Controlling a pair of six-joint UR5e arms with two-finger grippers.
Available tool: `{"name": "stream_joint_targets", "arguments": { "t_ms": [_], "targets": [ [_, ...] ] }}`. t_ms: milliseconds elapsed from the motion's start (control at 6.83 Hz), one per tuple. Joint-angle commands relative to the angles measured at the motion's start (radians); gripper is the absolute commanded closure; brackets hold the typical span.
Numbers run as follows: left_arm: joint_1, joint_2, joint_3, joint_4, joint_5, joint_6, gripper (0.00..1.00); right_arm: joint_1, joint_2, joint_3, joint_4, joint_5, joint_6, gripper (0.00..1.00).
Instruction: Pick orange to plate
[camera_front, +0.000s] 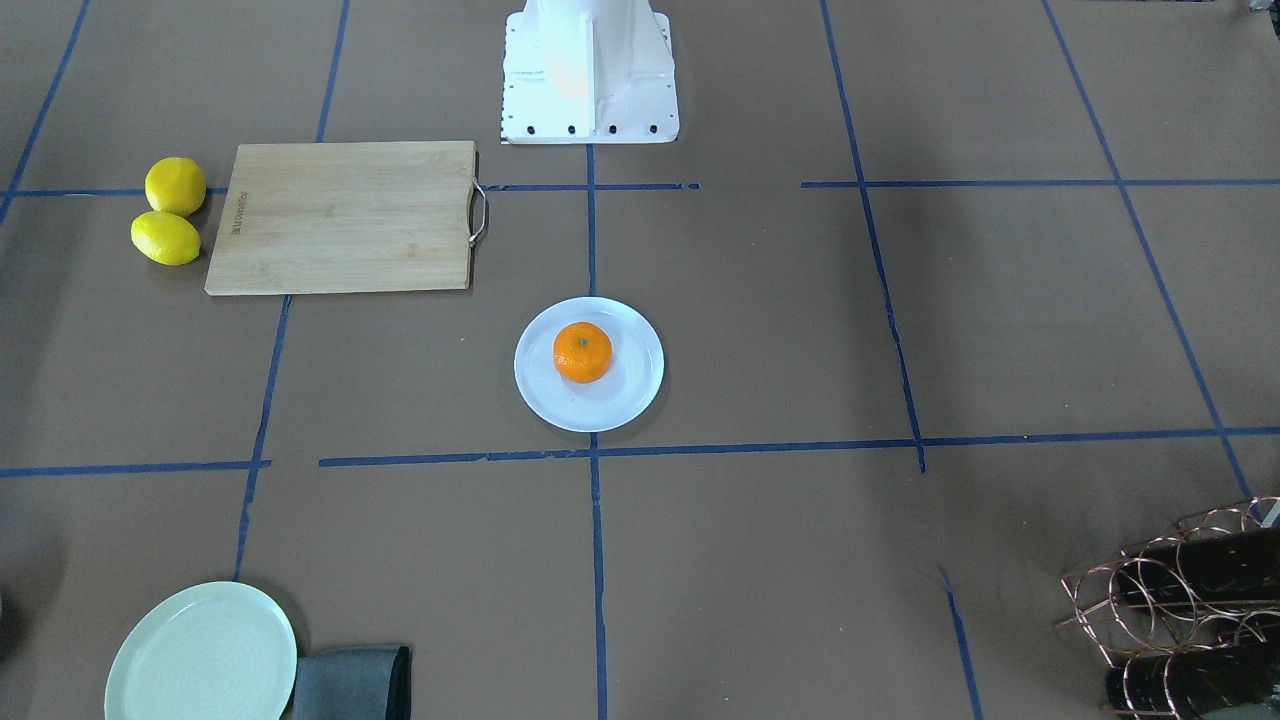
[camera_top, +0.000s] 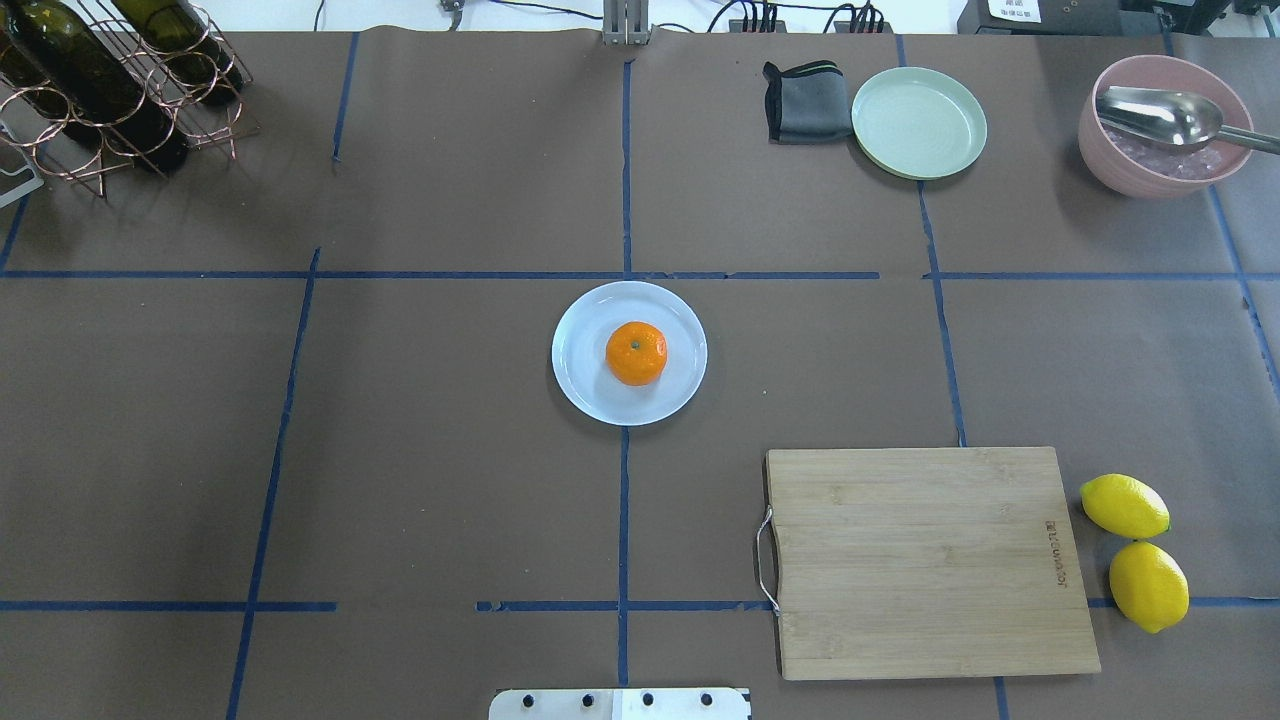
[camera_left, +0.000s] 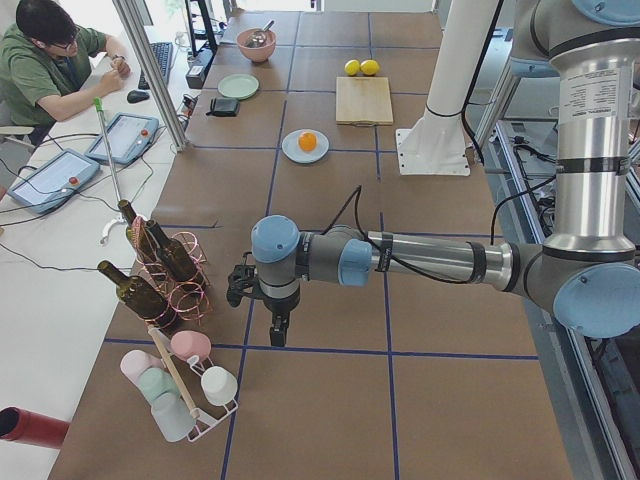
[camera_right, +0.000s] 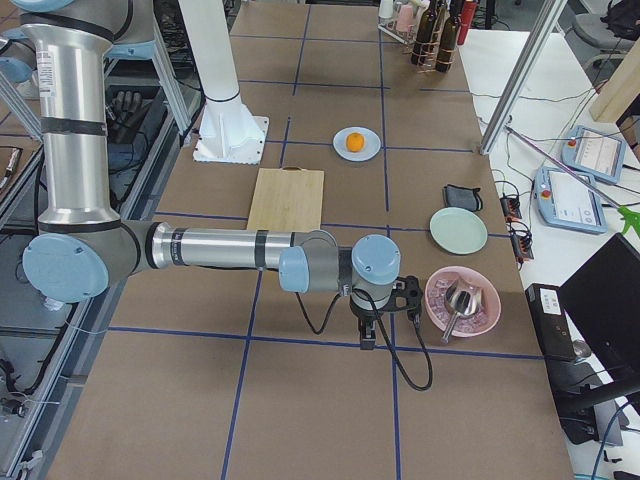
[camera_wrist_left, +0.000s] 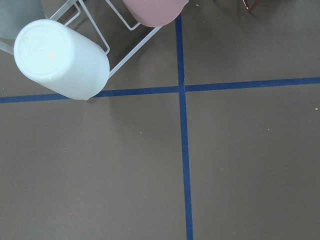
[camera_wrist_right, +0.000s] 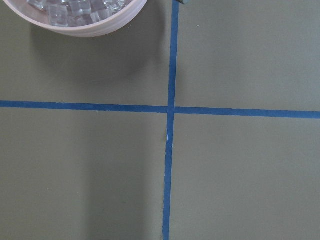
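The orange (camera_top: 636, 352) rests upright, stem dimple up, in the middle of the pale bluish-white plate (camera_top: 590, 392) at the table's centre, also seen as the orange (camera_front: 582, 352) on the plate (camera_front: 622, 402). Neither arm is over it. In the exterior left view my left gripper (camera_left: 279, 336) hangs far off, beside the bottle rack. In the exterior right view my right gripper (camera_right: 367, 340) hangs just left of the pink bowl. I cannot tell whether either is open or shut. Both wrist views show table and tape, with cups on their rack in the left one and the pink bowl's edge in the right, no fingers.
A wooden cutting board (camera_top: 925, 560) with two lemons (camera_top: 1135, 550) beside it lies on my right. A green plate (camera_top: 919, 122), grey cloth (camera_top: 805, 102) and pink bowl with spoon (camera_top: 1160, 130) stand far right. A bottle rack (camera_top: 110, 90) is far left, a cup rack (camera_left: 180, 385) beyond it.
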Motion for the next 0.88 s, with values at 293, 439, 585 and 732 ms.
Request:
{"name": "stream_joint_targets", "arguments": {
  "t_ms": [293,439,585,732],
  "targets": [
    [-0.003,0.002,0.0,-0.016,-0.001,0.003,0.0,0.0,0.002,0.0,0.002,-0.001,0.01,0.0],
    [-0.003,0.002,0.0,-0.022,-0.001,0.001,0.0,0.0,0.004,0.0,0.002,-0.001,0.01,0.0],
    [-0.006,0.002,0.001,-0.022,-0.003,0.001,0.0,0.0,0.004,0.0,0.002,-0.001,0.01,0.0],
    [-0.006,0.002,0.003,-0.024,-0.003,0.001,0.0,0.0,0.005,0.002,0.002,0.001,0.012,0.0]
  ]
}}
